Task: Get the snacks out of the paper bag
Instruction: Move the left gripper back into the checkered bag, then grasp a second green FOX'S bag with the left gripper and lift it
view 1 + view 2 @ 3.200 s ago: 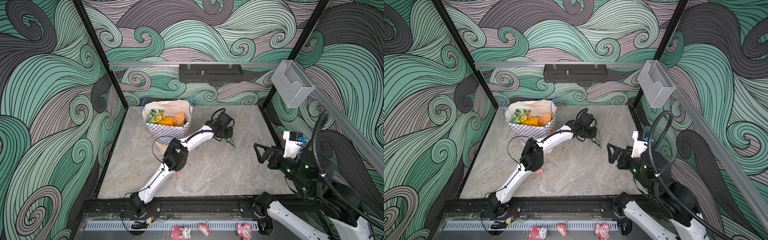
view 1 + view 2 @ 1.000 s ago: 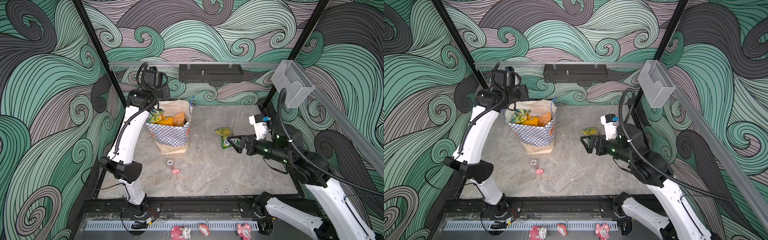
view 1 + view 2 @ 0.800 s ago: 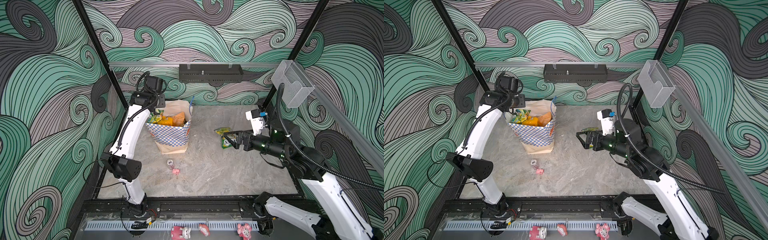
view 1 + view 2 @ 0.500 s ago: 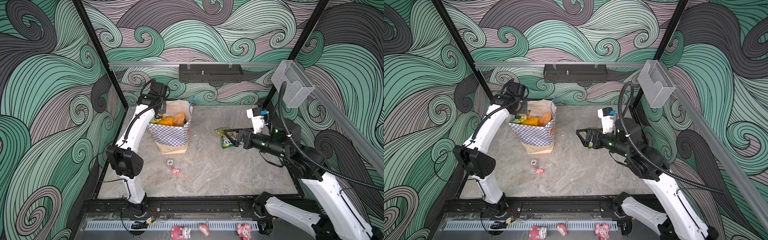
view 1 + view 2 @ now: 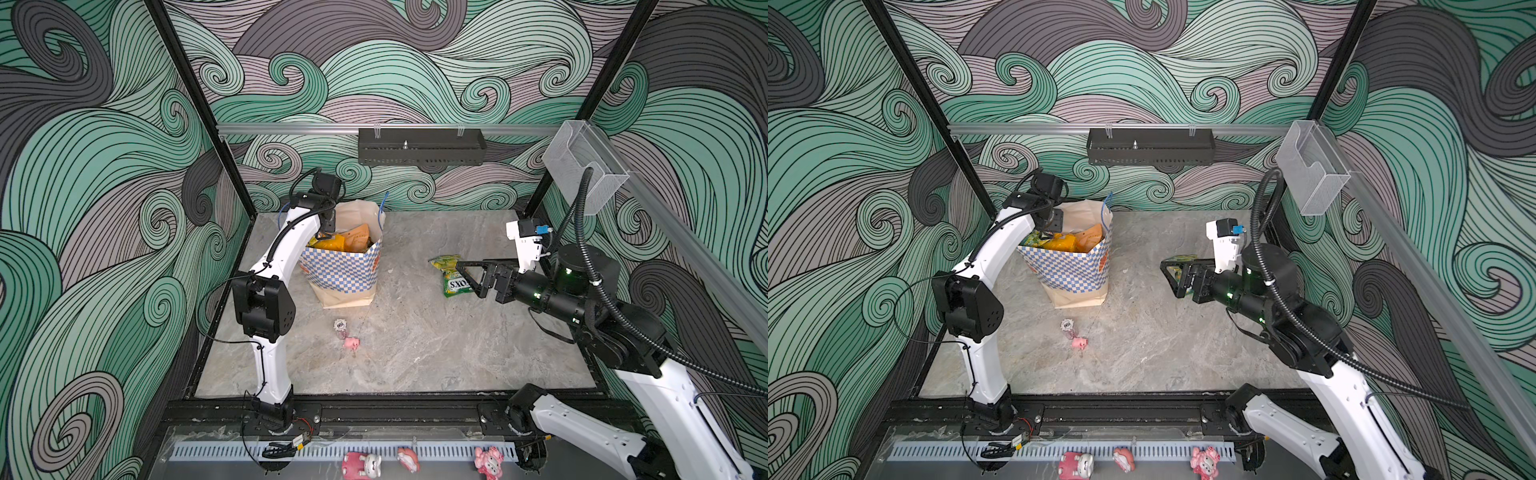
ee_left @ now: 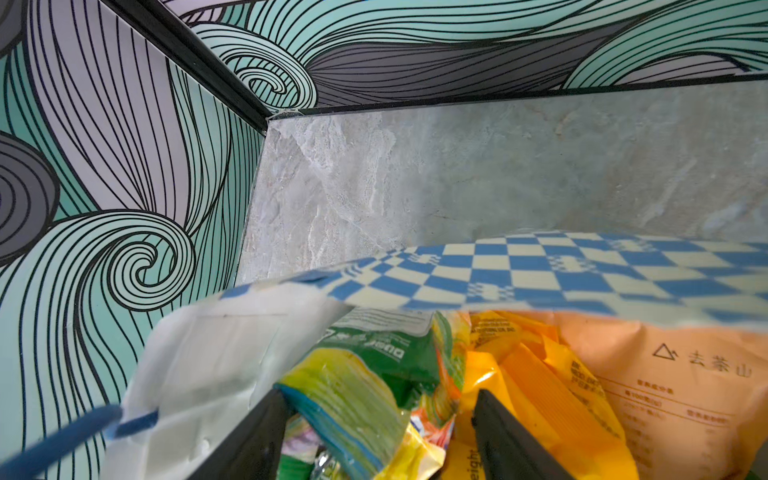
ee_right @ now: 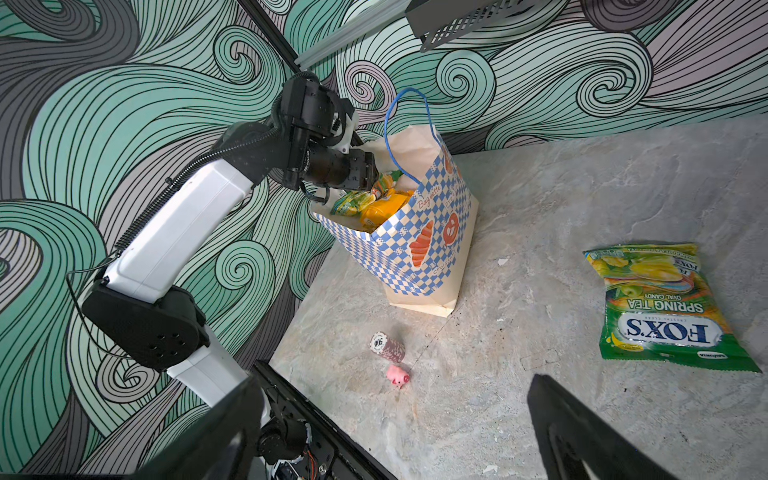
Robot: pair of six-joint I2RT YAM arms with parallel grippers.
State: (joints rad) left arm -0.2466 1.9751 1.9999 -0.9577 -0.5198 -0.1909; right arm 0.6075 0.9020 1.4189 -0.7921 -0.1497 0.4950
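Left gripper (image 6: pixel 376 419) now sits higher, inside the paper bag (image 5: pixel 345 270), jaws apart astride a green-yellow pouch (image 6: pixel 345 386) to grab it; right gripper (image 5: pixel 469 278) waits wide open.

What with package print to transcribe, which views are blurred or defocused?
Left wrist view: the blue-checkered rim of the cream paper carrier bag is smeared, print on the tan-orange pouch legible. Right wrist view: the green FOX'S candy pouch is crisp. Both top views: evenly lit, sharp.

Odds and ends on the marble tabletop (image 5: pixel 415 357)
A pink pig figurine (image 5: pixel 351 342) lies just beside a tilted chip stack (image 5: pixel 340 327).
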